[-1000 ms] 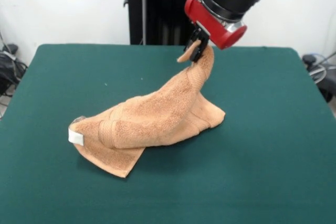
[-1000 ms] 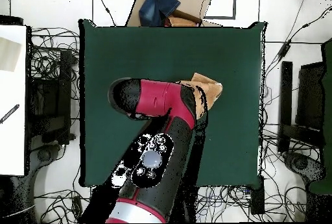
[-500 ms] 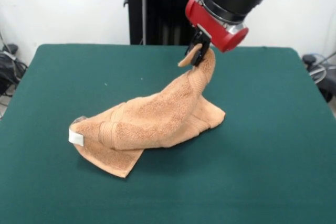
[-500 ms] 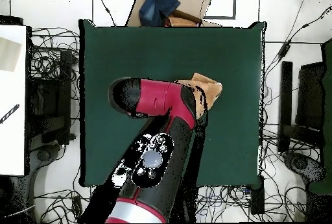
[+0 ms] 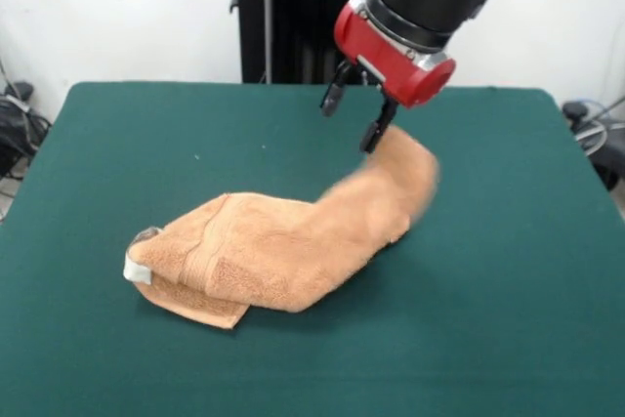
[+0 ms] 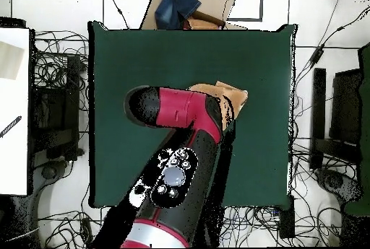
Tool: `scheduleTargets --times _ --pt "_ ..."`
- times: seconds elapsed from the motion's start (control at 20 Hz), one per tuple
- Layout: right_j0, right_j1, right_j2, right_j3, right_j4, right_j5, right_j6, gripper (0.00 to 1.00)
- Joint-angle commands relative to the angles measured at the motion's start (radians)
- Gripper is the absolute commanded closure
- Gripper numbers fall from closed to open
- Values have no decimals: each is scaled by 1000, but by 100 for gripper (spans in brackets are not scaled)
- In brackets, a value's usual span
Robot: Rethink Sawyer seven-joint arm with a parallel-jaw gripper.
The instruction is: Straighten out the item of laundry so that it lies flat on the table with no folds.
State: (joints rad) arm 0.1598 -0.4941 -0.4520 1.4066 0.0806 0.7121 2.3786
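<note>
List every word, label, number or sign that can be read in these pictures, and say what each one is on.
None can be read.
The white loop tag on the towel: no print can be made out in the front view.
The red and black arm and open gripper: no readable marking in either view.
The cardboard box past the table in the overhead view: no legible lettering.

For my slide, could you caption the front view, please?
Open gripper above a still-folded orange towel on the green table.
</note>
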Motion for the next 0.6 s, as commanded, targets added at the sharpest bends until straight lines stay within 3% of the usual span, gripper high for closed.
scheduleTargets --times 0.05,0.6 --pt "-34 18 60 89 49 -86 200 0" --pt "-41 79 58 35 59 -68 210 0"
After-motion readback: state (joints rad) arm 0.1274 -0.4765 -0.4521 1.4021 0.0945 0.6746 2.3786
